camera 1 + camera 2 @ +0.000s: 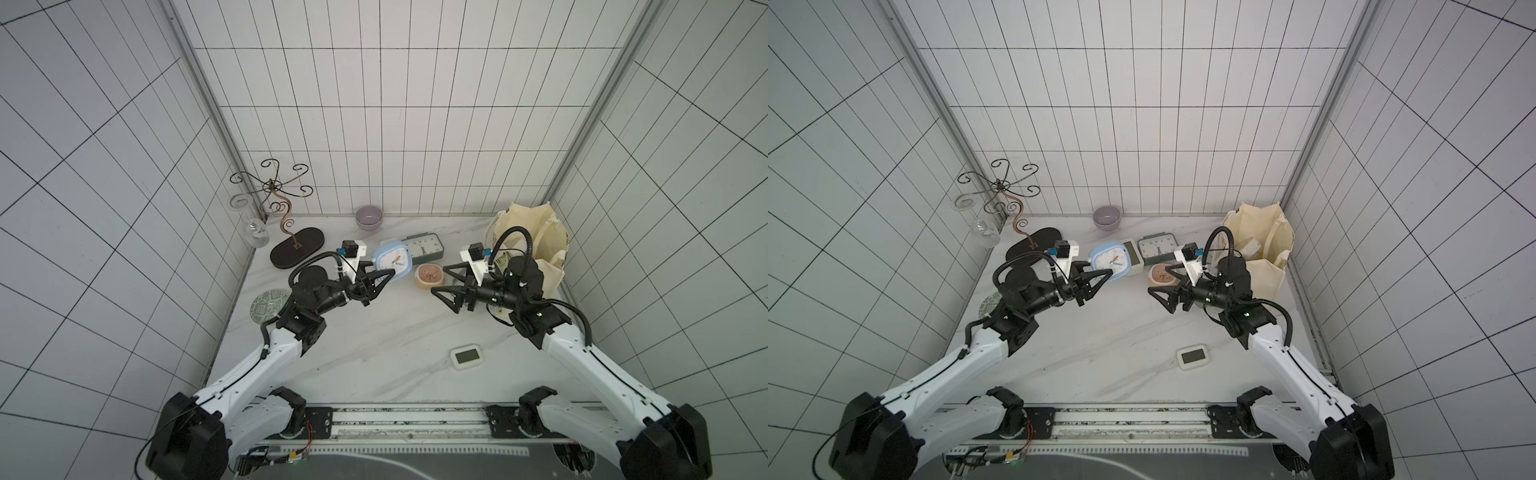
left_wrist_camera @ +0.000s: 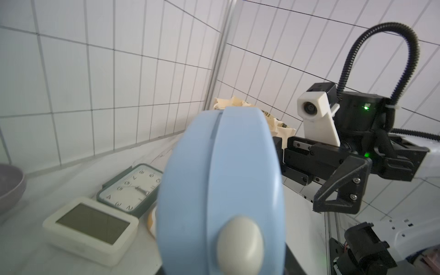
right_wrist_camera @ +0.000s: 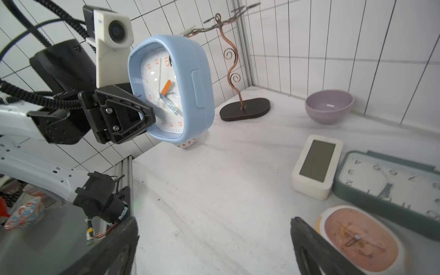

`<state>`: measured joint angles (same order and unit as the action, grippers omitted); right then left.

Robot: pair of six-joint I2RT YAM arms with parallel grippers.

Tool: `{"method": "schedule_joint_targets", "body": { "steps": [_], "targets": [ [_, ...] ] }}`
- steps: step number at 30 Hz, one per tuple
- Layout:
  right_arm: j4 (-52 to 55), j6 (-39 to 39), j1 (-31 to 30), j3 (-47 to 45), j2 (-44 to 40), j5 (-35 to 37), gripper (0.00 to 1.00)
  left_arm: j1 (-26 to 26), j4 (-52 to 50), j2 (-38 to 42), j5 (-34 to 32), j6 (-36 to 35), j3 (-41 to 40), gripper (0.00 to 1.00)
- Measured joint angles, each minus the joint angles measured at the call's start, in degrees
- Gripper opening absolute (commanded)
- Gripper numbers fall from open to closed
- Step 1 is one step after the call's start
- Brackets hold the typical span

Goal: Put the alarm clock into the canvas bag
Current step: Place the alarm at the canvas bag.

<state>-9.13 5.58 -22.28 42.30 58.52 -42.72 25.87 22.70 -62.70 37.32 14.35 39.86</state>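
Tiled walls surround a marble-veined table (image 1: 374, 340). The rounded-square blue plastic clock (image 1: 392, 261) hangs above it, mid-far, clamped face and back in my left gripper (image 1: 386, 275). My right gripper (image 1: 439, 279) gapes empty beside it. The slumped canvas bag (image 1: 536, 237) stands far right.

The alarm clock (image 3: 170, 78) is pale blue (orange numerals on white), the canvas bag (image 1: 544, 237) cream.

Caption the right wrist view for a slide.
Left gripper grips the blue alarm clock; open right gripper faces it.
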Motion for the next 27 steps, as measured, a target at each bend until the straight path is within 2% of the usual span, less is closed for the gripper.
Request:
{"method": "schedule_joint_targets", "body": {
  "steps": [4, 8, 14, 20, 24, 27],
  "targets": [
    [0.0, -5.4, 0.6, 0.8, 0.9, -4.0, 0.94, -1.0, 5.3, -2.4, 7.2, -3.4, 0.4, 0.18],
    [-1.2, -7.6, 0.6, 0.8, 2.3, -7.5, 0.95, 0.2, 8.2, -3.0, 12.0, -6.1, -2.2, 0.19],
    [-5.8, -11.1, -1.0, 0.8, 2.4, -10.4, 0.97, 2.7, 8.6, -3.5, 15.2, -8.8, -3.6, 0.19],
    [-5.9, -14.9, -4.6, 1.1, 5.5, -12.5, 0.93, 3.8, 8.6, -5.6, 16.4, -9.4, -3.6, 0.19],
    [-4.5, -15.8, -6.3, 2.3, 8.5, -13.0, 0.85, 4.5, 8.4, -5.6, 16.8, -9.8, -3.6, 0.19],
    [-4.1, -15.7, -7.1, 3.6, 10.2, -13.6, 0.72, 4.8, 8.4, -5.6, 16.8, -9.9, -3.6, 0.19]
  ]
}}
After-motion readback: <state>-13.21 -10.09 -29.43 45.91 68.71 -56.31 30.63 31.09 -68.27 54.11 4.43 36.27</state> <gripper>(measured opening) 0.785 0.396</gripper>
